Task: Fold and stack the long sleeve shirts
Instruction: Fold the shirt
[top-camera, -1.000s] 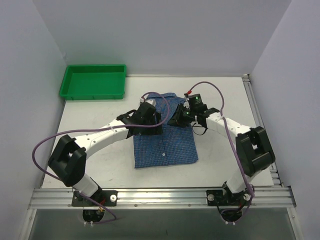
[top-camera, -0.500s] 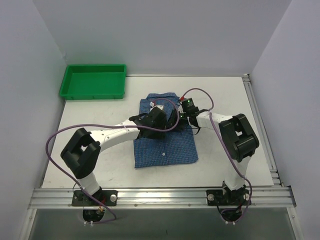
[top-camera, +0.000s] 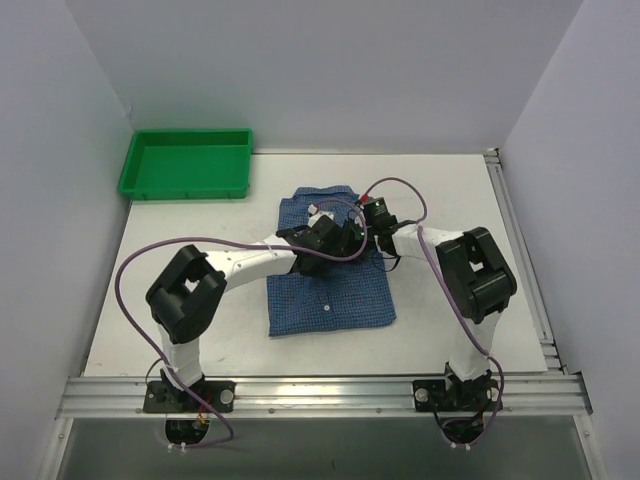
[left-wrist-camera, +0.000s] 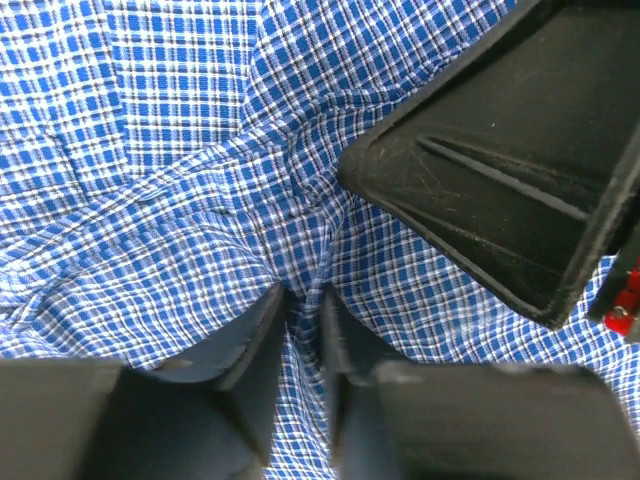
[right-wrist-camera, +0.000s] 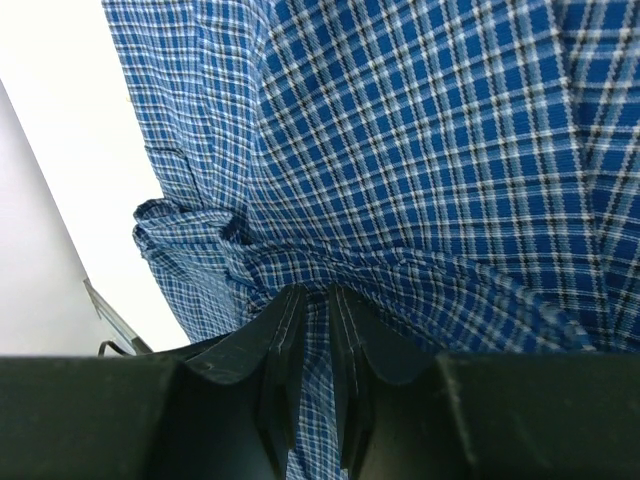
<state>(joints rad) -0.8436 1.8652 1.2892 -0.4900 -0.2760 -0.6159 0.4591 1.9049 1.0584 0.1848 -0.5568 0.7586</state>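
One long sleeve shirt (top-camera: 330, 295), blue fine-checked, lies partly folded in the middle of the table, with a white button showing on its front. Both grippers meet over its upper middle part. My left gripper (top-camera: 337, 240) has its jaws drawn in on a raised ridge of the cloth (left-wrist-camera: 305, 300). Right beside it, my right gripper (top-camera: 362, 230) is shut on a fold of the same shirt (right-wrist-camera: 318, 300); its black body (left-wrist-camera: 500, 190) fills the upper right of the left wrist view. The shirt (right-wrist-camera: 420, 130) is bunched and creased around both pinches.
A green plastic tray (top-camera: 185, 163) stands at the back left corner. A metal rail (top-camera: 520, 240) runs along the table's right edge. Purple cables loop from both arms over the table. White walls close in the sides and back.
My left gripper has moved down to the shirt beside the right gripper, and its jaws have narrowed onto the cloth. The right gripper shifted slightly left and keeps its hold.
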